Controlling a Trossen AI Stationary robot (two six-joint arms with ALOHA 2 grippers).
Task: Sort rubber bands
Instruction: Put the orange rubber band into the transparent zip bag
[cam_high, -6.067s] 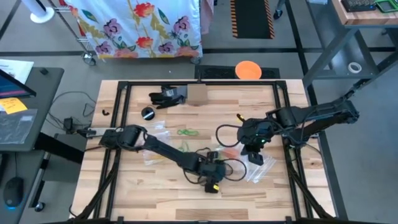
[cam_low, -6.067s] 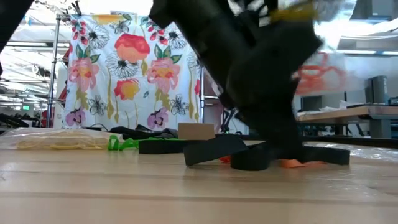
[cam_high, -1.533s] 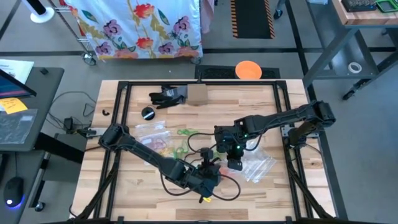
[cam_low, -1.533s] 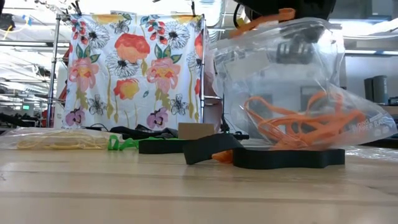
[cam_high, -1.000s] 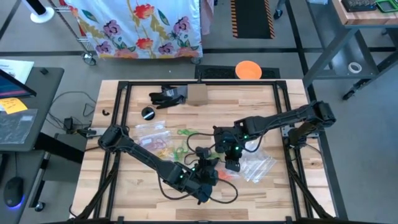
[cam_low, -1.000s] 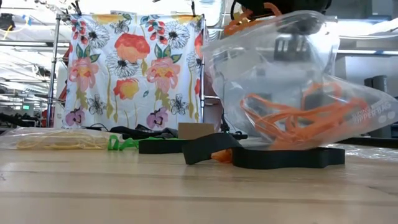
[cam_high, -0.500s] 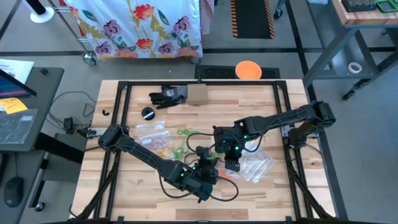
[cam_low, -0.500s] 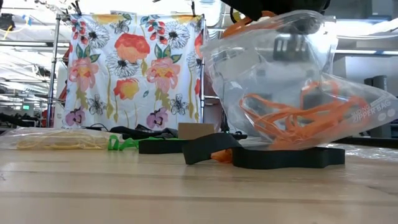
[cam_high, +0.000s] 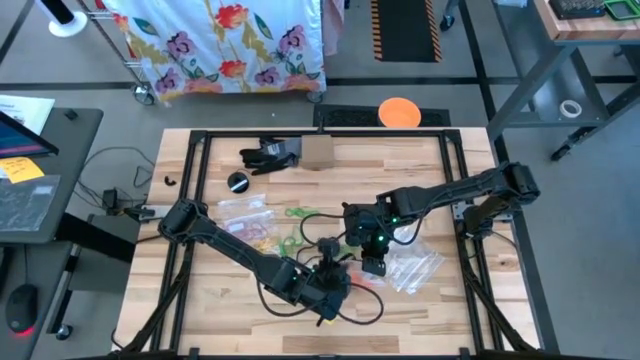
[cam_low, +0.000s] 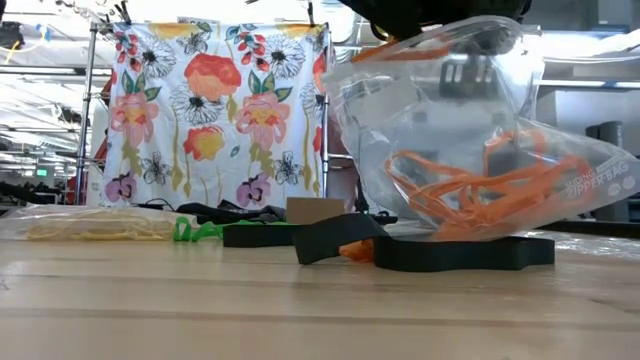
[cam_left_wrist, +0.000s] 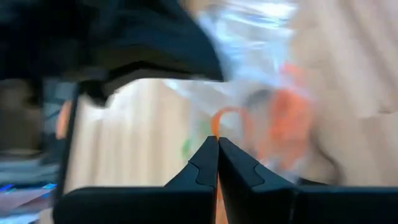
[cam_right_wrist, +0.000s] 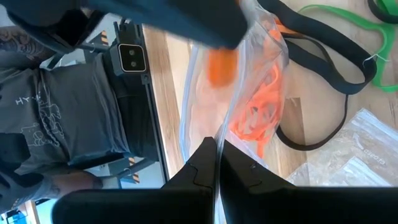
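Note:
A clear zip bag (cam_low: 470, 120) with orange rubber bands (cam_low: 480, 195) inside hangs over the table's middle. My right gripper (cam_right_wrist: 216, 146) is shut on it. My left gripper (cam_left_wrist: 217, 142), coming from the near left (cam_high: 338, 262), is shut at the bag's mouth on one orange rubber band (cam_left_wrist: 216, 124). In the low view both grippers show just below the picture's top edge. Wide black bands (cam_low: 460, 253) lie on the table under the bag. My left gripper pinches an orange rubber band (cam_left_wrist: 217, 129) between its two fingertips. The band runs on from the tips toward the bag's mouth (cam_low: 410, 47). My right gripper pinches the bag's clear wall at its upper edge (cam_right_wrist: 222, 134) between its two fingers, slanting down from the right. The bag hangs below them, and its bottom (cam_low: 470, 232) reaches down to the black band.
Other clear bags lie at the left (cam_high: 245, 215) and right (cam_high: 415, 268) of the middle, green bands (cam_high: 300, 213) between them. A cardboard box (cam_high: 316, 150) and black items (cam_high: 268, 153) sit at the far edge. A person (cam_right_wrist: 62, 124) stands beyond the near edge.
My left gripper has risen and moved a little sideways. The orange band that stood up above the mouth now lies lower and flatter, and the bag's walls have shifted slightly. My right gripper has moved down and sideways.

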